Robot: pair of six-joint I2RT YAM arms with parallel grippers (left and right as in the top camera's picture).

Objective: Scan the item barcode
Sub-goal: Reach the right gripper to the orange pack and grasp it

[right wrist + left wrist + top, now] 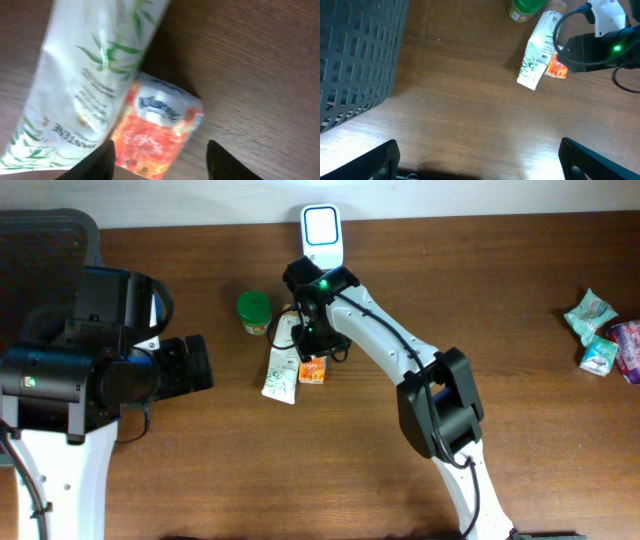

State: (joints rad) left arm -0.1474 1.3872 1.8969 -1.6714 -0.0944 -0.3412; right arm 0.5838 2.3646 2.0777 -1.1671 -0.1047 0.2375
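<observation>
A small orange tissue pack lies flat on the wooden table, touching a long white pack with green bamboo print on its left. My right gripper hovers low over the orange pack, open, one finger at the seam between the two packs and the other over bare wood to its right. From overhead the right gripper covers only the far edge of the orange pack. A white scanner stands at the table's far edge. My left gripper is open over bare table, holding nothing.
A green-lidded jar stands left of the white pack. A dark mesh basket sits at the far left. Several teal and purple packets lie at the right edge.
</observation>
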